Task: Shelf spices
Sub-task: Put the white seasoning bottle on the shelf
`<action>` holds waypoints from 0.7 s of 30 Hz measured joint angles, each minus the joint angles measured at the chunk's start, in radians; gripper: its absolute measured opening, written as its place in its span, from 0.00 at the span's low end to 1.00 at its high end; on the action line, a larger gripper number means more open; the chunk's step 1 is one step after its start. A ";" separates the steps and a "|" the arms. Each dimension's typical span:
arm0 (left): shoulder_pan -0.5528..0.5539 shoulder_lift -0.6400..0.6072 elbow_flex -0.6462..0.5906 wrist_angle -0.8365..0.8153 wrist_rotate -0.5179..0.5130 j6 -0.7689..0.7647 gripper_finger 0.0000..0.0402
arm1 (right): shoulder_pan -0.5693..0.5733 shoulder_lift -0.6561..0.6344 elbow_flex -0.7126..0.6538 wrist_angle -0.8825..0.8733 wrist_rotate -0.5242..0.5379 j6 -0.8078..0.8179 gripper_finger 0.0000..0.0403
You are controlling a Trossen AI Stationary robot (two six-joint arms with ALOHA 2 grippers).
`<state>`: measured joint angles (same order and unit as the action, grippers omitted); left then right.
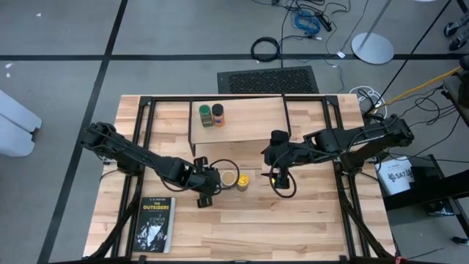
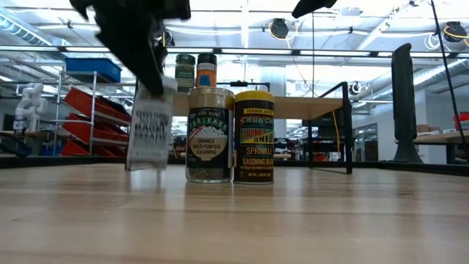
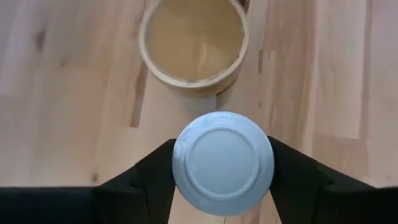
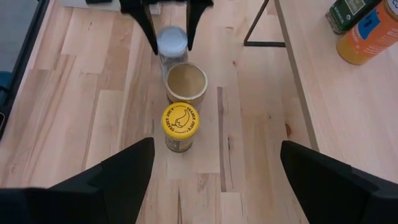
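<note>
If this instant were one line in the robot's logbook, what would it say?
left gripper: shut on white-lid jar | right gripper: open, above yellow-lid jar | shelf: two jars on it

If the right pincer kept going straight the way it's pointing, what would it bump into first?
Probably the yellow-lidded jar, which sits just ahead of the open right pincer's left fingertip in its wrist view. The tan-lidded jar stands just beyond. Depth is hard to judge.

A paperback book lies flat at the wooden table's near left corner, while a black floor mat and coiled cables lie beyond the table's far edge.
</note>
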<state>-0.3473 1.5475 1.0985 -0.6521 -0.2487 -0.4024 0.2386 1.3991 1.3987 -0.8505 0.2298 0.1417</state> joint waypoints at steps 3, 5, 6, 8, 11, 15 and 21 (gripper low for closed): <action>0.000 -0.029 0.050 -0.090 -0.001 0.022 0.53 | 0.000 0.000 0.000 0.000 0.000 0.000 0.84; 0.000 -0.048 0.086 -0.139 -0.001 0.045 0.53 | 0.000 0.000 0.000 0.000 0.000 0.000 0.84; 0.000 -0.060 0.110 -0.153 -0.001 0.061 0.53 | 0.000 0.000 0.000 0.000 0.000 0.000 0.84; 0.002 -0.086 0.164 -0.191 -0.005 0.106 0.53 | 0.000 0.000 0.000 0.000 0.000 0.000 0.84; 0.018 -0.114 0.264 -0.251 -0.012 0.181 0.53 | 0.000 0.000 0.000 0.000 0.000 0.000 0.84; 0.065 -0.125 0.427 -0.332 -0.020 0.285 0.53 | 0.000 0.000 0.000 0.000 0.000 0.001 0.84; 0.161 -0.123 0.625 -0.387 -0.036 0.507 0.53 | 0.000 0.000 0.000 -0.023 0.000 0.018 0.84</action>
<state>-0.1859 1.4246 1.7235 -1.0393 -0.2848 0.1046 0.2386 1.3991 1.3987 -0.8732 0.2300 0.1598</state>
